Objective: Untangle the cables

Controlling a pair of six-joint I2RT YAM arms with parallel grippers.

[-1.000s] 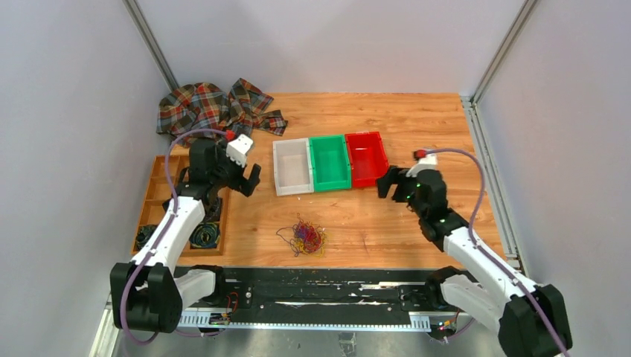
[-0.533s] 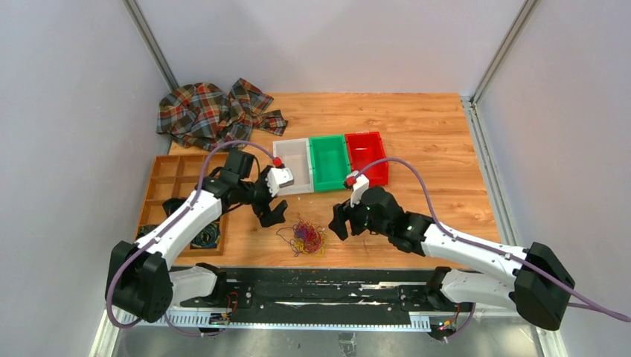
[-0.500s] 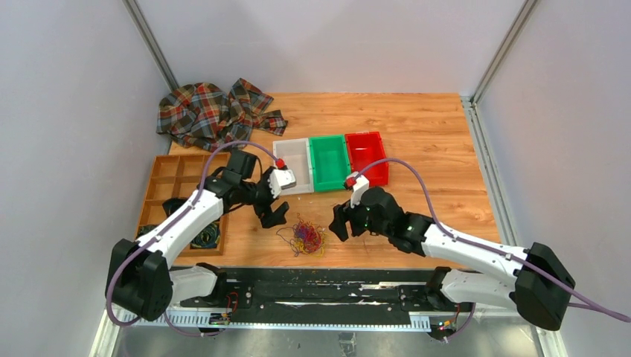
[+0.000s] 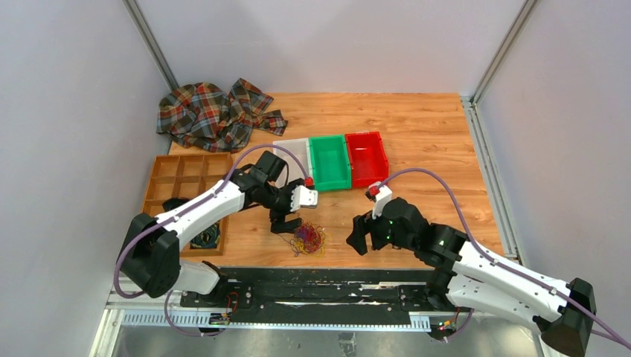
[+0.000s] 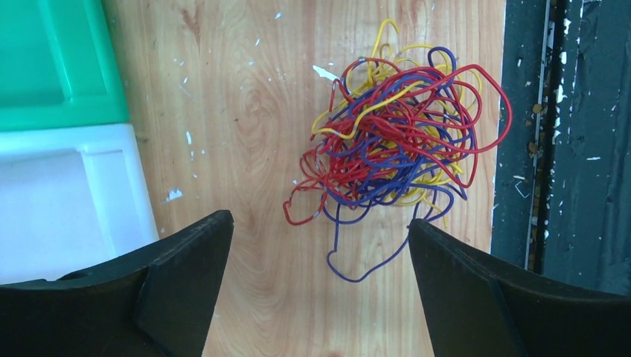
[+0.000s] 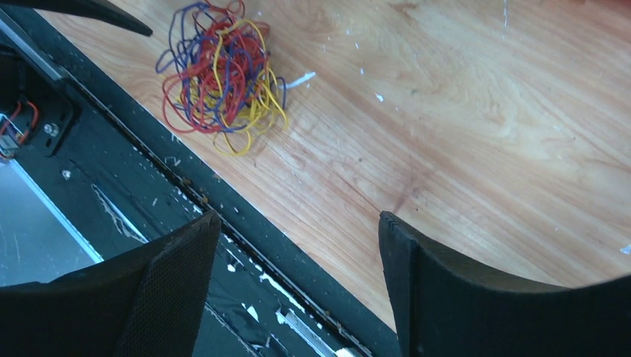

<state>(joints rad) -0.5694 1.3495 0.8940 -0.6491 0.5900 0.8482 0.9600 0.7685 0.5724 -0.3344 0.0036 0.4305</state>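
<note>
The cables [image 4: 306,238] lie knotted near the table's [image 4: 417,126] front edge, so the left gripper [image 4: 286,222] hangs right over them, jaws apart, seemingly to pinch a strand, while the right gripper [image 4: 359,239], likewise spread and empty, stands just beside them.

No writing, label, brand, number or sign can be read anywhere.

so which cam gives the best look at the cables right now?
Left wrist. The cables sit mid-frame and large, seen from straight above, with red, purple and yellow strands easy to tell apart. Right wrist catches them smaller, in its upper-left corner, at a slant. Top view shows only a tiny coloured clump.
</note>
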